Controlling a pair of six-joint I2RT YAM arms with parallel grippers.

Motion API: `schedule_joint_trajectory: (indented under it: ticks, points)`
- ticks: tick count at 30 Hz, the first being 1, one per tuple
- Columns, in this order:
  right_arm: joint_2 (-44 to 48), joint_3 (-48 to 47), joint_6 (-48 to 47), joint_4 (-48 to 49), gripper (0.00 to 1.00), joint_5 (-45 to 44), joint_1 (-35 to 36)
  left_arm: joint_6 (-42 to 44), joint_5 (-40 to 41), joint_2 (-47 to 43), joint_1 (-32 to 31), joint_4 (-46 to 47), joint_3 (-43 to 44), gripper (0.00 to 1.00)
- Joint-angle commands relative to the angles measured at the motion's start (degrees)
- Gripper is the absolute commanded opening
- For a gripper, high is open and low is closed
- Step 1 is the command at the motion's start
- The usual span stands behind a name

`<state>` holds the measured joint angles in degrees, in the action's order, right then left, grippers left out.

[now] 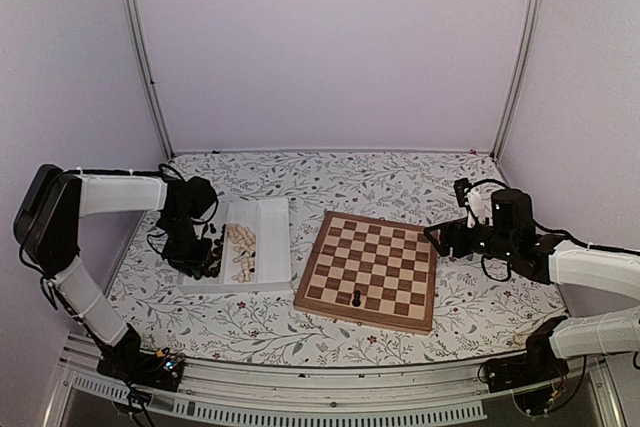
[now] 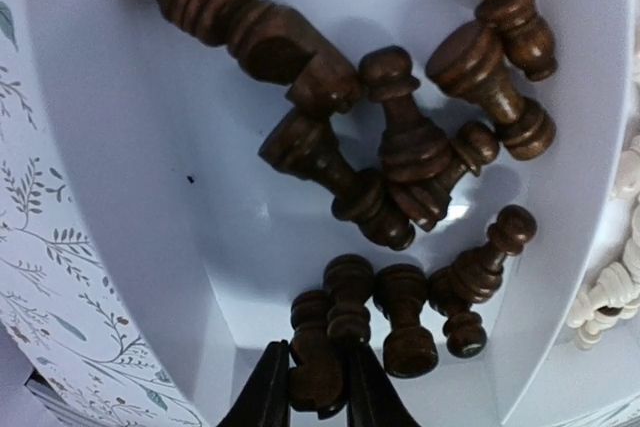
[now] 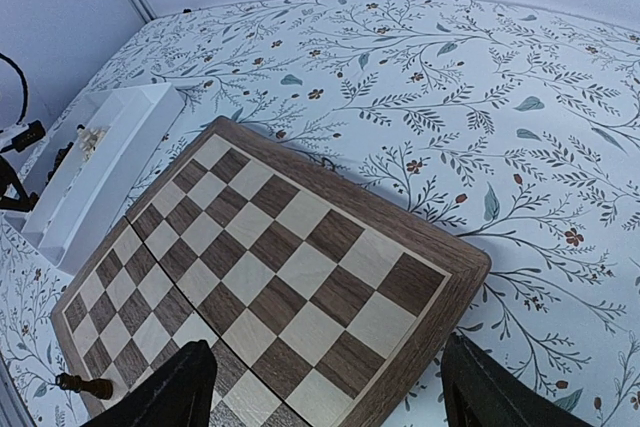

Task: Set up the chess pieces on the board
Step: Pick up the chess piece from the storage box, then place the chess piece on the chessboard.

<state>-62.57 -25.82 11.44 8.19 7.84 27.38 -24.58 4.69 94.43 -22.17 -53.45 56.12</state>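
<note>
Several dark chess pieces [image 2: 400,147] lie jumbled in the left compartment of the white tray [image 2: 140,207]. My left gripper [image 2: 317,397] reaches down into that compartment, and its two fingers press both sides of one lying dark piece [image 2: 315,367]. From above, the left gripper [image 1: 200,263] sits over the tray's near left corner. Pale chess pieces [image 1: 241,250] lie in the tray's middle compartment. The board [image 1: 370,267] lies mid-table with one dark piece [image 1: 356,298] standing on its near edge row. My right gripper [image 3: 325,397] hangs open above the board's right corner [image 3: 440,277], holding nothing.
The tray [image 1: 272,247] stands just left of the board on a floral tablecloth [image 1: 400,182]. White walls and metal posts close in the back and sides. In the right wrist view the tray [image 3: 120,147] lies beyond the board's far left.
</note>
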Motion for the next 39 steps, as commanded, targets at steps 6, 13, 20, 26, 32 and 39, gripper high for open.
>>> schedule_joint_trajectory:
  ticks: [6,13,20,26,32,39]
  points:
    - [-0.6,-0.1,0.2,0.9,0.81,0.4,0.3,-0.4,3.6,-4.8,-1.8,-7.6,5.6,0.15]
    - [-1.1,-0.3,0.2,1.2,0.8,0.5,0.3,1.4,5.3,-7.6,-13.3,-7.7,16.4,0.13]
    - [-1.1,0.0,0.2,0.9,0.8,0.0,0.3,4.4,0.6,-1.8,-25.1,0.1,21.4,0.12]
    - [-0.5,0.1,0.2,0.9,0.81,-0.3,0.3,4.2,0.9,8.9,-32.3,0.9,27.1,0.12]
    - [-0.2,0.3,0.3,0.9,0.8,-0.4,0.3,4.5,0.0,15.5,-37.1,1.0,32.1,0.12]
    - [-0.4,0.2,0.2,0.9,0.81,-0.3,0.3,5.6,-2.2,20.6,-40.6,1.6,35.2,0.11]
